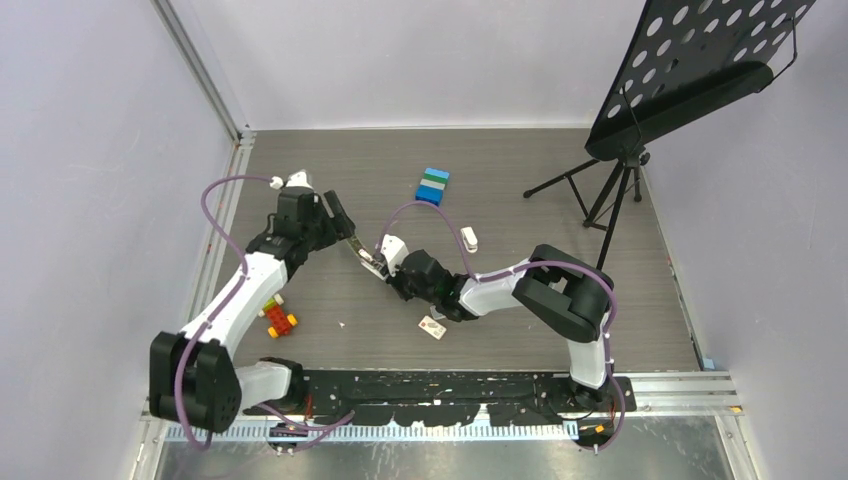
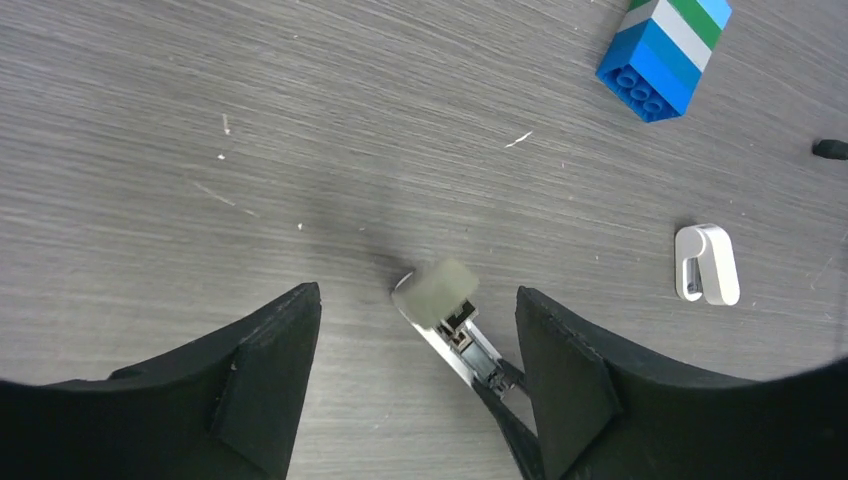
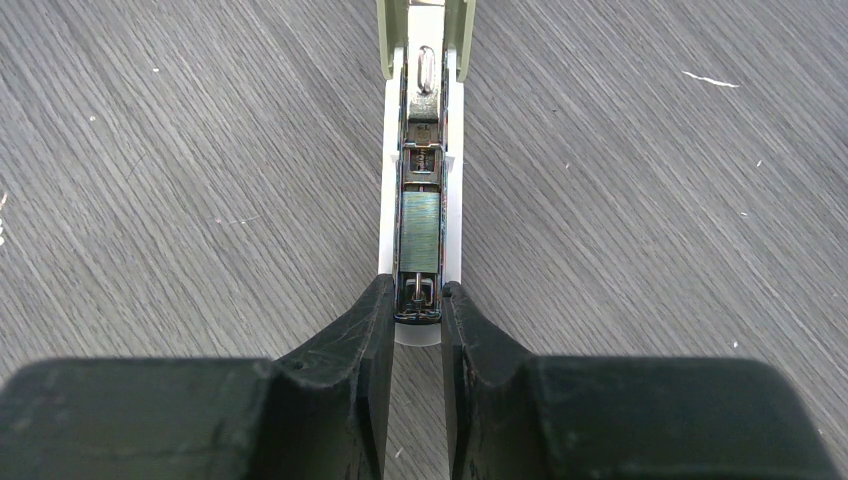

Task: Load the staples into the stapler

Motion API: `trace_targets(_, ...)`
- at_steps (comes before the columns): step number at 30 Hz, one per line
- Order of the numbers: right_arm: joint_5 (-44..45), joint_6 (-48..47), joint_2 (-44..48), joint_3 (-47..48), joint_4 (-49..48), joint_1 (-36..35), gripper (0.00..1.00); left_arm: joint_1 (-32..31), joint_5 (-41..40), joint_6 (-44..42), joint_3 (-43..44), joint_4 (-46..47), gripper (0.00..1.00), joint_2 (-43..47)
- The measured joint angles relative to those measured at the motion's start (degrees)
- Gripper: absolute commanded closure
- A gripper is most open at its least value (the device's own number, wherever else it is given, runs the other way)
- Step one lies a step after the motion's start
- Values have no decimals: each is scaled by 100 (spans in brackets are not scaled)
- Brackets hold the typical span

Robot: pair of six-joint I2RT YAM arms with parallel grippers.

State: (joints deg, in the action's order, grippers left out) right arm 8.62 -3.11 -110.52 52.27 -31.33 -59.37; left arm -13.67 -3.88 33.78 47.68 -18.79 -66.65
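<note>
The stapler [image 3: 421,190] lies open on the table, its olive-beige top [image 3: 426,30] hinged up at the far end. A silvery strip of staples [image 3: 420,232] sits in its metal channel. My right gripper [image 3: 420,302] is shut on the near white end of the stapler's base. In the left wrist view the raised olive top [image 2: 438,290] stands between the fingers of my left gripper [image 2: 418,296], which is open and not touching it. From above, the stapler [image 1: 366,256] spans between the left gripper [image 1: 349,236] and the right gripper [image 1: 390,274]. The small white staples box [image 1: 432,327] lies nearer the front.
A stubby white object [image 1: 469,239] lies right of the stapler, also the white object [image 2: 707,264] in the left wrist view. Stacked blue bricks [image 1: 433,186] sit further back. Red-yellow bricks [image 1: 278,318] lie by the left arm. A music stand [image 1: 610,190] is at the back right.
</note>
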Motion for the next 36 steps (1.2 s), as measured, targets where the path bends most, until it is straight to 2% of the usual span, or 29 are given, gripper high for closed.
trace_targets(4,-15,0,0,-11,-31,0,99,162,396,186,2,348,40,-544)
trace_targets(9,-35,0,0,-13,-33,4,99,181,761,310,2,575,58,-940)
trace_targets(15,-39,2,0,-17,-33,13,99,212,1095,332,-4,671,68,-986)
trace_targets(24,-79,-13,0,-101,-195,13,99,177,1252,323,-409,852,69,-518)
trace_targets(30,-133,-46,2,-188,-354,13,98,-321,1239,334,-824,841,69,39)
trace_targets(36,-157,-81,2,-251,-468,13,98,-638,879,481,-1088,1106,69,203)
